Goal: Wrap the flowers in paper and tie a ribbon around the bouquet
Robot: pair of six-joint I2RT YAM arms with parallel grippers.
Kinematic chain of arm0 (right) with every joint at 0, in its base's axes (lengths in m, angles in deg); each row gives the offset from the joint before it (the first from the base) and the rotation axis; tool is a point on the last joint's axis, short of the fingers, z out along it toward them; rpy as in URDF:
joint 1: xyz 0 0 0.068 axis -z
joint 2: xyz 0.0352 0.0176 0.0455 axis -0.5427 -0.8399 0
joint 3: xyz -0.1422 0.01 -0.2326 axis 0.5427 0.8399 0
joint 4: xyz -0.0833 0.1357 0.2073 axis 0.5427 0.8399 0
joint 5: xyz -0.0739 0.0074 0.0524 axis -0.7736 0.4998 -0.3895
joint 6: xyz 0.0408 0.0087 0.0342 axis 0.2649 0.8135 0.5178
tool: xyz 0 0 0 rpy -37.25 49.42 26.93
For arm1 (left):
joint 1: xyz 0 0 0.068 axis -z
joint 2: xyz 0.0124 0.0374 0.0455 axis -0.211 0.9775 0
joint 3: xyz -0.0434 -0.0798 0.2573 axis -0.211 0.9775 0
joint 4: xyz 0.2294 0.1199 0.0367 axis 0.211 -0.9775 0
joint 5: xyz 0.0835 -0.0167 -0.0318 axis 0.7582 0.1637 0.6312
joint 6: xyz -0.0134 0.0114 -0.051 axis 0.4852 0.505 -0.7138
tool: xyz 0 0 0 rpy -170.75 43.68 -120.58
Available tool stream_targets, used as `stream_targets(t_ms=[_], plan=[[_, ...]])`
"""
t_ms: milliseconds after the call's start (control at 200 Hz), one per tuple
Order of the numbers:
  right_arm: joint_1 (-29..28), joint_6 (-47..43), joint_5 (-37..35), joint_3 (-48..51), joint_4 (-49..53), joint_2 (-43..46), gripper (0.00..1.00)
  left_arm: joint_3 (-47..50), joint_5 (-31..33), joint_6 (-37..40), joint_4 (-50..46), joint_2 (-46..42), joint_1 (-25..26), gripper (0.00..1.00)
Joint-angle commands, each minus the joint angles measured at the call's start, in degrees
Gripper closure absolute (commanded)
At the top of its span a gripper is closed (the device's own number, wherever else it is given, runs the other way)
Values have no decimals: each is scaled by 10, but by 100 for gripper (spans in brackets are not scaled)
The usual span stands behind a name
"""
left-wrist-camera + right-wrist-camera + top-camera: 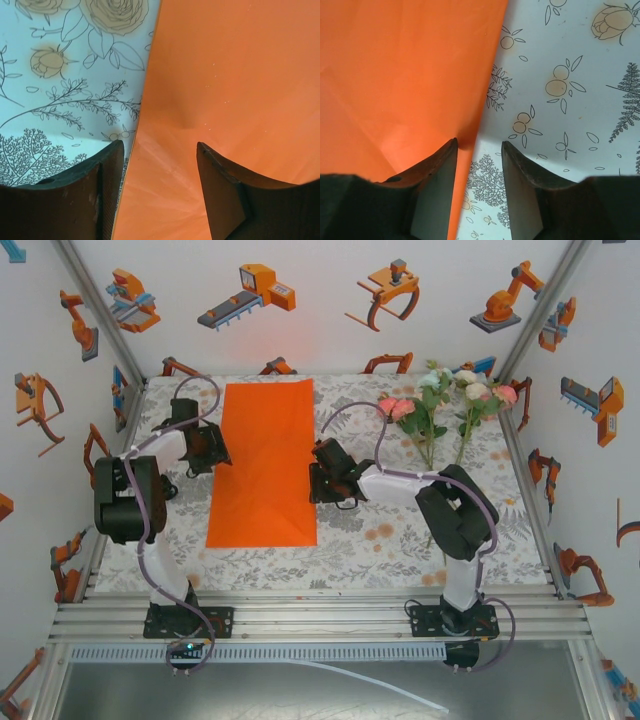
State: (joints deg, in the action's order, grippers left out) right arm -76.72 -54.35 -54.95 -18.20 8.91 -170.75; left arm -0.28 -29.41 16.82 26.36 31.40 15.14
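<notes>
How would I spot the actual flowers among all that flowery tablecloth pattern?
Start at the big orange paper mid-table. Look to its right, toward the far corner: the flowers lie there. Unlike the flat blooms printed on the tablecloth, they are pink and white, with green leaves and long thin stems.

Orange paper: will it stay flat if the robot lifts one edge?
Probably not: the orange paper looks thin and dimples near the left gripper, so it would likely droop. It is probably light and may slide on the tablecloth.
</notes>
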Motion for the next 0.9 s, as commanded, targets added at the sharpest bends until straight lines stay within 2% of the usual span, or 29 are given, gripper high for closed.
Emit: stream_targets(t_ms=[0,466,591,896], plan=[[2,0,-2,-19,-6,-5,62,-22,-13,14,-28,17,1,46],[2,1,-4,-28,1,-12,68,-30,-23,12,-31,16,1,57],[2,0,-2,-29,1,-14,74,-30,-20,11,-30,9,2,60],[2,-2,-2,-29,3,-13,75,-29,-5,22,-33,4,5,66]])
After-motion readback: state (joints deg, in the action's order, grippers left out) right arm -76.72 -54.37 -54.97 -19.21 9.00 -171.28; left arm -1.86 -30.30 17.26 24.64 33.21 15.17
